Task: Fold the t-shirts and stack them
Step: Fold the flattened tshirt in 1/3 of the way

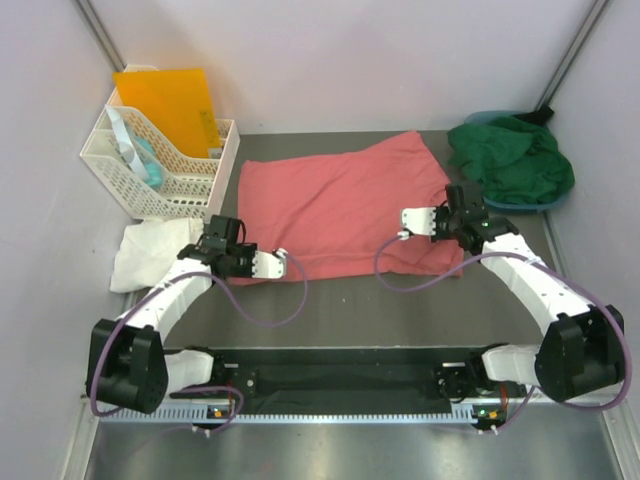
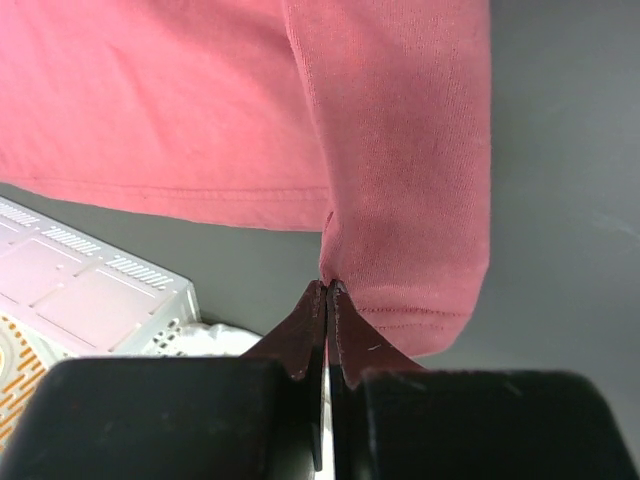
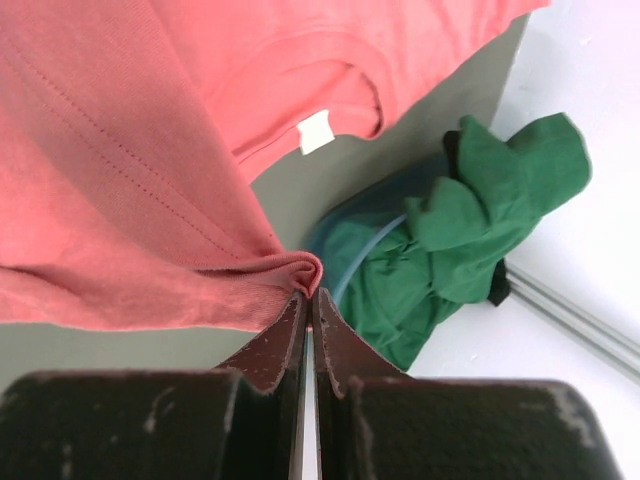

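The worktop carries three shirts, and none is folded and stacked yet. The pink shirt lies across the middle, spread mostly flat, its neck label toward the right edge. It is the one being worked on, and looks to be at an early fold.

The green shirt sits crumpled in a blue tub at the far right corner, untouched. The white shirt lies bunched at the left edge, just in front of the basket, also untouched.

The left gripper is closed tight, pinching the pink cloth at its near left corner. The right gripper is closed tight on a small pinch of pink cloth at the near right corner.

I judge nearly all the work remains: finish the pink shirt, fold the other two, then stack them.
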Robot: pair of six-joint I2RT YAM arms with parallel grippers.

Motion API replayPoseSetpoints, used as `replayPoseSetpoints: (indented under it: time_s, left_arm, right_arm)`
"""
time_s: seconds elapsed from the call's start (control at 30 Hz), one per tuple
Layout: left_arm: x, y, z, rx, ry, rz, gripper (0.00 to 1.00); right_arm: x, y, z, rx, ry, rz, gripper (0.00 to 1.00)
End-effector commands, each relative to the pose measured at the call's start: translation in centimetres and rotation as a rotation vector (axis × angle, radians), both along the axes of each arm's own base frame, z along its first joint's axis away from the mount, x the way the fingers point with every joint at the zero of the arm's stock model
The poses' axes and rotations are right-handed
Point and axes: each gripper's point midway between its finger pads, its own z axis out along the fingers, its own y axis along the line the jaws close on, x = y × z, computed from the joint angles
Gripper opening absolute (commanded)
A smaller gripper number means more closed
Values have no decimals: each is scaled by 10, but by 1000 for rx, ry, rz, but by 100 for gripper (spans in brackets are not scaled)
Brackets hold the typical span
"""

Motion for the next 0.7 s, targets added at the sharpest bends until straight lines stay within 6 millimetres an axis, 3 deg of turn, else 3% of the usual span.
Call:
replayPoseSetpoints:
  time_s: [0.0, 0.33, 0.67]
  left_arm:
    - [29, -4, 24, 6, -85, -26, 0]
    - [46, -6, 27, 18, -103, -44, 0]
    - [69, -4, 30, 32, -123, -55, 0]
  right_arm:
    - [31, 5, 34, 28, -125, 22, 0]
    - [47, 4, 22, 20, -117, 25, 0]
    - [75, 2, 23, 17, -148, 20, 0]
